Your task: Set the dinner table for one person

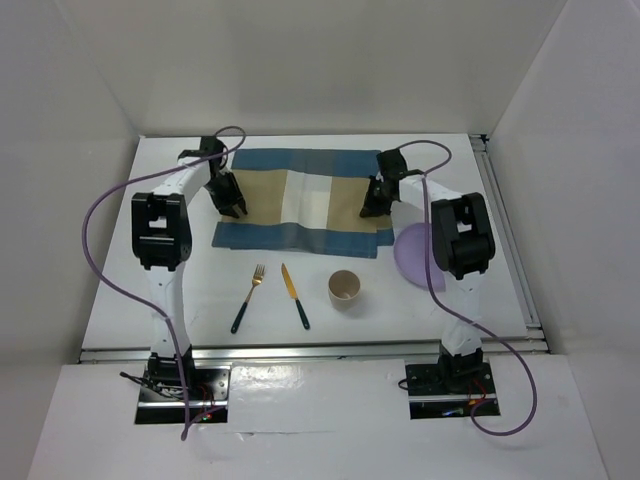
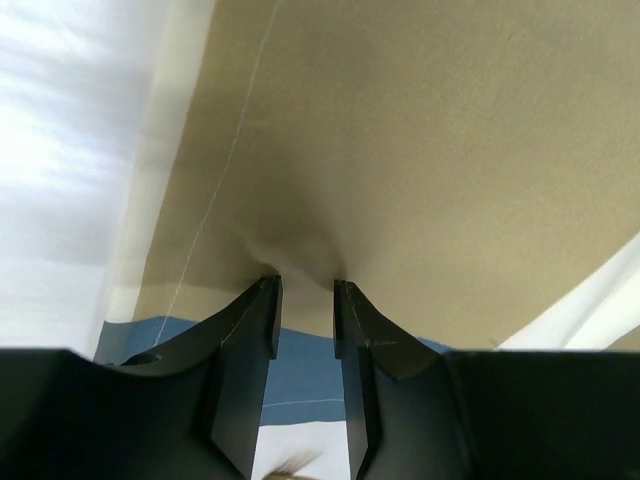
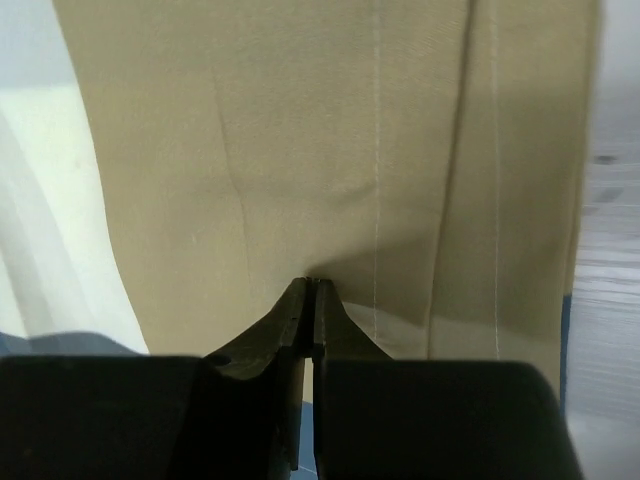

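Note:
The blue-and-tan striped placemat lies at the back middle of the white dinner table. My left gripper is down on its left tan band. In the left wrist view the jaws stand a little apart, tips touching the puckered tan cloth. My right gripper is on the right tan band. In the right wrist view the jaws are shut on a pinch of the cloth, with creases running from the tips.
In front of the placemat lie a gold fork and a gold knife, both with dark handles, and a tan cup. A lilac plate sits at the right, partly under my right arm. White walls enclose the table.

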`<state>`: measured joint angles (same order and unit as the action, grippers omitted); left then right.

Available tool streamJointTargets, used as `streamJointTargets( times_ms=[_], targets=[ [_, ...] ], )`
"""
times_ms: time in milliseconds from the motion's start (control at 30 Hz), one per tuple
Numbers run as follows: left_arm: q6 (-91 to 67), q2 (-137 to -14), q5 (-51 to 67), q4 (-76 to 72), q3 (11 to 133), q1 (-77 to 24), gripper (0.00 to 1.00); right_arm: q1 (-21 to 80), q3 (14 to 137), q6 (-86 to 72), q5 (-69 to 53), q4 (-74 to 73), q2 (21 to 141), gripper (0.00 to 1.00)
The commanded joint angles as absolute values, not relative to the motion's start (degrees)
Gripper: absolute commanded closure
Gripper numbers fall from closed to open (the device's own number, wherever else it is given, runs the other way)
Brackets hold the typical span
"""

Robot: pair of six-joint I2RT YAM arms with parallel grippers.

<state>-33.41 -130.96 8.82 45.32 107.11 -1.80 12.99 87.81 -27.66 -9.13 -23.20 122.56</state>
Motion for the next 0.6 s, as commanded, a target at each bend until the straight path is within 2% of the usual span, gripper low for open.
streamJointTargets(
  times_ms=[0,133,233,267,300,333,400,433,467,533,567],
  targets=[
    [-32.7,-134.65,3.78,47.02,111.08,1.57,0.55,16.87,89.38,-28.04,-11.51,-24.52,126.91,0.97],
    [-31.12,-133.16,4.31,49.48,114.96,2.64,0.56,17.4,92.2,-28.04,-11.52,-26.63,126.13,0.99],
    [-29.8,-127.02,4.31,49.48,113.48,2.64,0.52,17.4,92.72,-28.56,-10.03,-27.16,121.75,0.99],
    [-29.79,-125.09,2.57,49.48,111.03,2.64,0.47,17.4,92.72,-28.56,-10.02,-27.16,120.51,0.96],
    [-29.79,-121.68,1.68,49.48,109.7,2.64,0.37,17.4,92.72,-28.56,-9.32,-27.16,119.19,0.92],
    [-29.79,-120.07,0.97,48.87,108.12,3.42,0.34,17.4,92.2,-28.56,-9.32,-27.16,116.83,0.82],
    [-31.72,-116.74,-0.43,47.64,103.46,4.56,0.29,17.4,90.62,-28.56,-9.32,-27.16,114.53,0.75],
    [-32.42,-116.02,-0.44,47.11,101.79,6.31,0.27,17.4,89.75,-28.56,-9.32,-27.68,112.35,0.69],
    [-32.95,-115.49,0.87,46.24,98.3,7.46,0.24,17.4,87.47,-28.56,-9.32,-27.69,111.28,0.62],
    [-33.66,-115.49,3.68,43.78,95.64,11.05,0.17,17.4,84.74,-28.56,-10.02,-27.69,108.04,0.6],
    [-33.66,-115.49,5.95,42.9,93.19,11.94,0.16,17.4,81.42,-28.56,-10.8,-27.69,107.06,0.53]
  ],
)
